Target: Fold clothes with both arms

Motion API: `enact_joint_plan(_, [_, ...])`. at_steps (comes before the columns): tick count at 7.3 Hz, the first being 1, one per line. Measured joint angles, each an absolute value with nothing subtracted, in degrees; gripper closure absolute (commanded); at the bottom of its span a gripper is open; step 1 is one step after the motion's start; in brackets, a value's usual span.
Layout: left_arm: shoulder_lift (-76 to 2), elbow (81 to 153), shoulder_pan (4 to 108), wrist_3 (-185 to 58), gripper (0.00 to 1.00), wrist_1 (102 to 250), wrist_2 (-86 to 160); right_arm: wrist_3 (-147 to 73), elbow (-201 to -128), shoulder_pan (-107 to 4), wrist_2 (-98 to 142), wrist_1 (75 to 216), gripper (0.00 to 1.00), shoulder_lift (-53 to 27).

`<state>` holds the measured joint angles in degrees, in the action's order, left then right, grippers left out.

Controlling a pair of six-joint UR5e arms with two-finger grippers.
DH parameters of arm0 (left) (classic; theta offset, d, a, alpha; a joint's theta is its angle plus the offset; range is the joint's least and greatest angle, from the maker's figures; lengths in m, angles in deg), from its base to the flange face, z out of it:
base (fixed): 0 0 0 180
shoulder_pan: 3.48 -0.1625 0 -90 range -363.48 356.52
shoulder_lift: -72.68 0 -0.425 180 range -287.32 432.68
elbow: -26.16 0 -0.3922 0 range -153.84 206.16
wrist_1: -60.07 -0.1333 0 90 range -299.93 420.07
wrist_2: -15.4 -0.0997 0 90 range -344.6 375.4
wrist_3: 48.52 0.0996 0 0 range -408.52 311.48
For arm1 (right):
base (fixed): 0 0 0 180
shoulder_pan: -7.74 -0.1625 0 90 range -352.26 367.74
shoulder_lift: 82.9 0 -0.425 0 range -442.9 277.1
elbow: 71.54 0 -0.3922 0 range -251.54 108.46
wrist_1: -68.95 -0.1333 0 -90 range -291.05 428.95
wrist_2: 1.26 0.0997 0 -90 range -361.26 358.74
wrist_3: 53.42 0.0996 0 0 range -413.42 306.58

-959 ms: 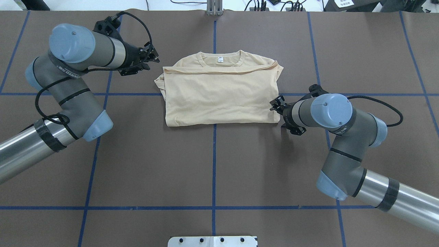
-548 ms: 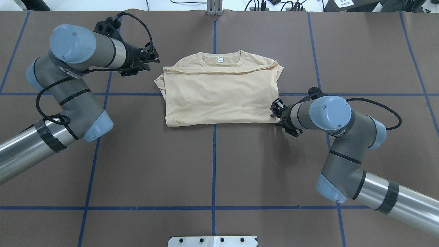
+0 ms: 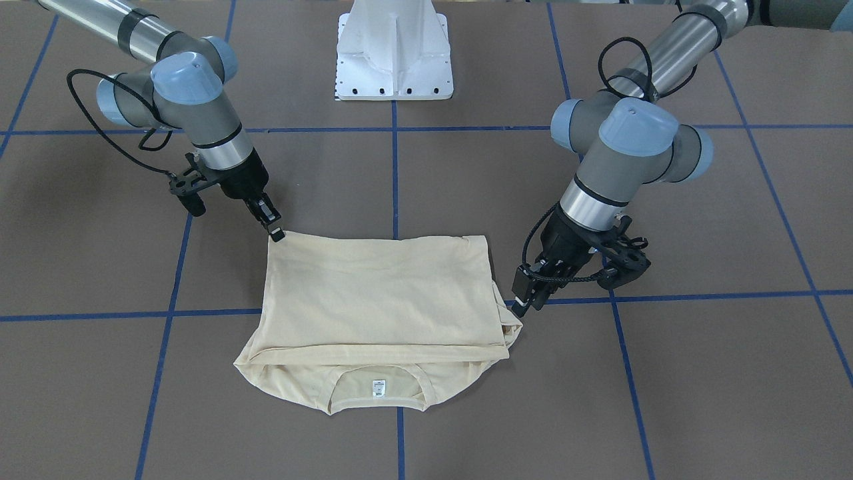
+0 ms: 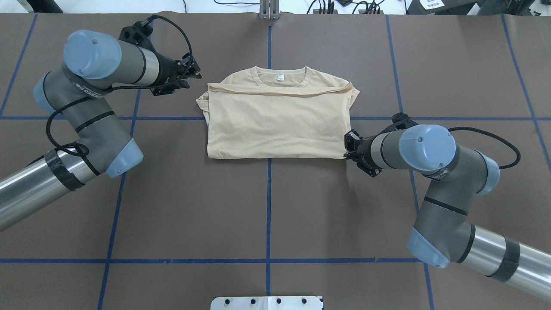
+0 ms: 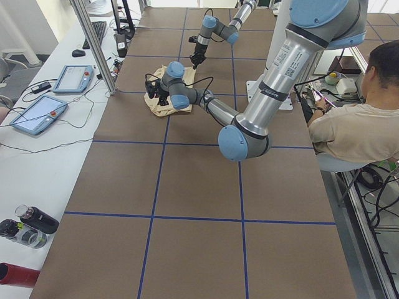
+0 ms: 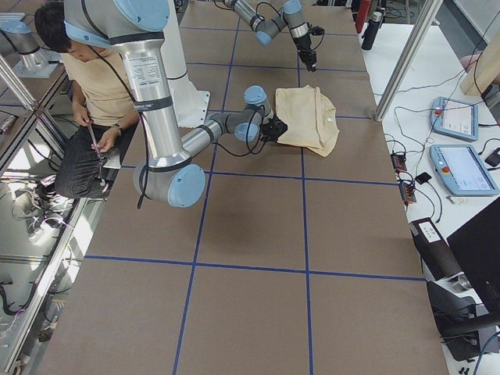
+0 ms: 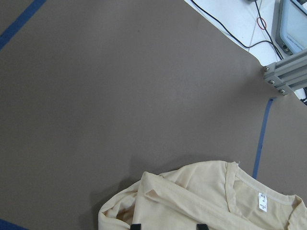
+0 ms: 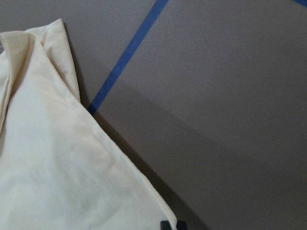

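At centre of the overhead frame, found the cream T-shirt (image 4: 275, 125) folded, collar uppermost. Noted right gripper (image 4: 347, 146) at its lower-right corner, closed on the cloth, probably for another fold. Saw left gripper (image 4: 194, 75) spread, off the upper-left corner.

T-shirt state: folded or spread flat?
Folded. The T-shirt lies as a compact rectangle, a sleeve end out at the left, a layer doubled up to just below the collar.

Neck label (image 3: 378, 389) text too small; fingers (image 7: 136, 227) cropped at wrist-view bottom edges; T-shirt (image 4: 275, 125) sleeves mostly hidden.
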<state>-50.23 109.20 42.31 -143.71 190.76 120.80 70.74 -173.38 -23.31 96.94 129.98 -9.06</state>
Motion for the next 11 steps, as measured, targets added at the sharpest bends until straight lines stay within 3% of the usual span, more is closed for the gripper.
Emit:
enact_joint_plan(3, [-49.32, 113.12, 42.35, -143.98, 0.51, 190.74, 123.55, 73.69, -191.15, -13.71, 97.57, 143.54, 1.00, -3.63])
enact_joint_plan(4, [-47.72, 116.14, 42.23, -144.84, 0.51, 190.70, 126.28, 76.67, -195.88, -8.41, 97.60, 147.10, 0.01, -3.06])
enact_joint_plan(7, [-43.40, 122.36, 39.06, -150.09, 0.48, 190.49, 129.92, 81.21, -201.44, 0.33, 97.66, 149.72, 0.00, -2.59])
enact_joint_plan(11, [-40.75, 124.34, 31.60, -152.72, 0.48, 186.54, 128.25, 79.52, -202.03, -15.17, 106.96, 149.75, 0.00, -3.45])
